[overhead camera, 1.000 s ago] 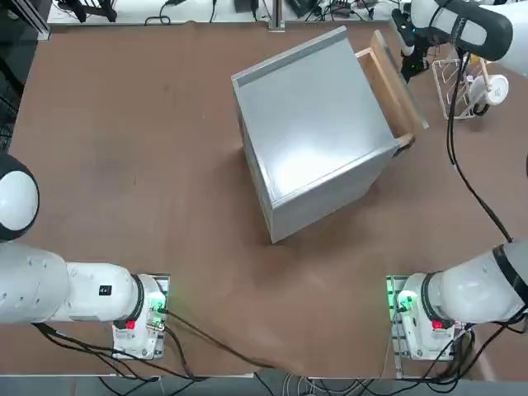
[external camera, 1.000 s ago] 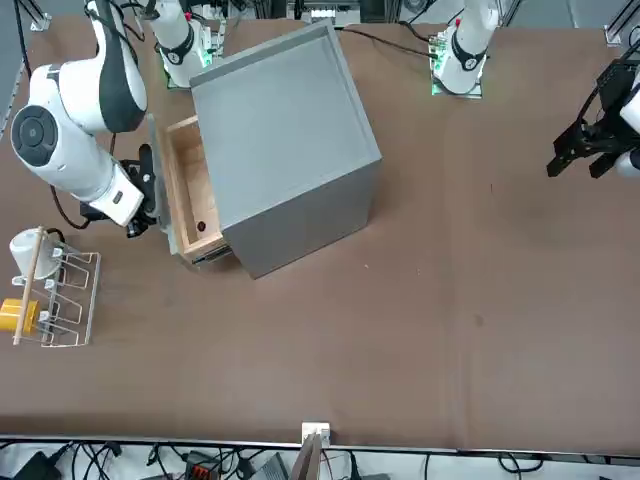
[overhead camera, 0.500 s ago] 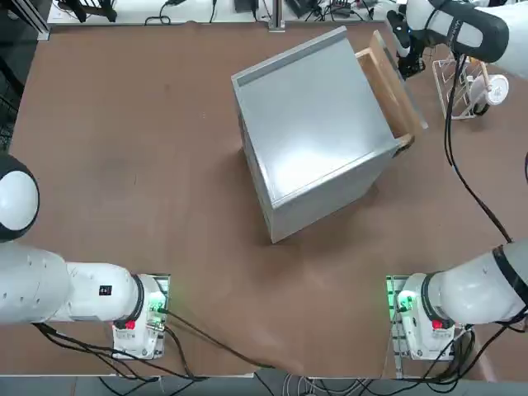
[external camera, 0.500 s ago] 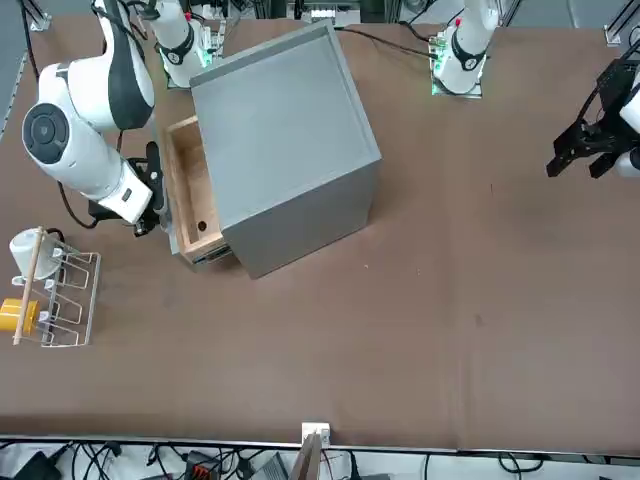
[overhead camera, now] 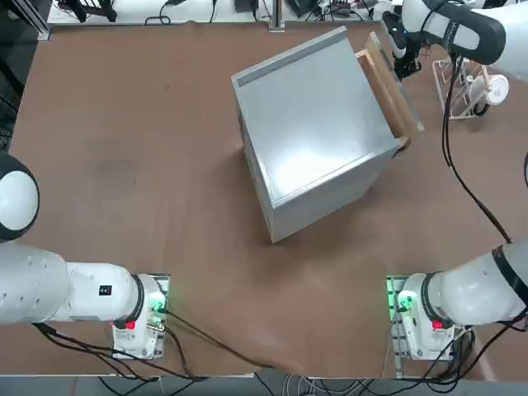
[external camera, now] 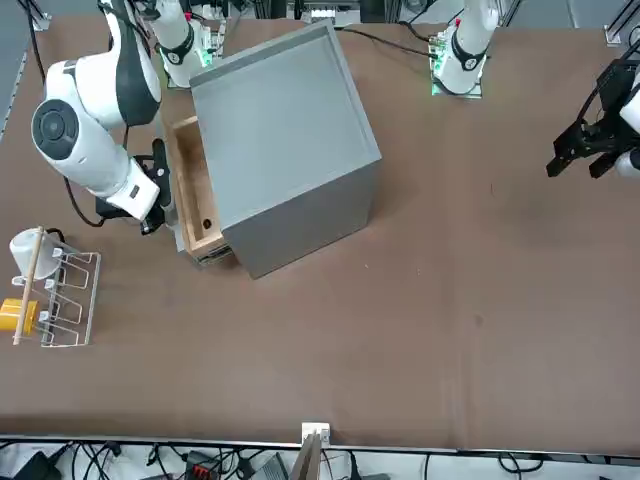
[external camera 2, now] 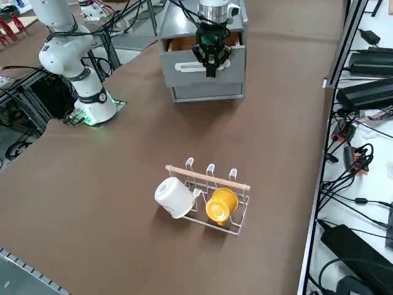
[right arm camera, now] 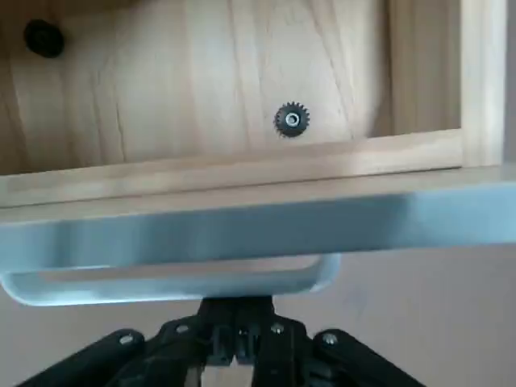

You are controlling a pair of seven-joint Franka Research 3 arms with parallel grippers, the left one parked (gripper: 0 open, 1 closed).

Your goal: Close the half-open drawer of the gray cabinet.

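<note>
One shallow tan wooden drawer point(overhead camera: 389, 81) has been pushed further into the boxy gray cabinet point(overhead camera: 309, 128); the right arm's closed, empty fingers point(external camera 2: 210, 69) are pressed against its front handle.

Overhead, front, right-side, close wrist views

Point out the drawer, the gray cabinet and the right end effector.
drawer point(external camera: 190, 190): front view, on its wooden floor.
gray cabinet point(overhead camera: 313, 124): top view, on the flat top panel.
right end effector point(external camera 2: 210, 69): right side view, at its shut fingertips against the drawer's handle.
</note>
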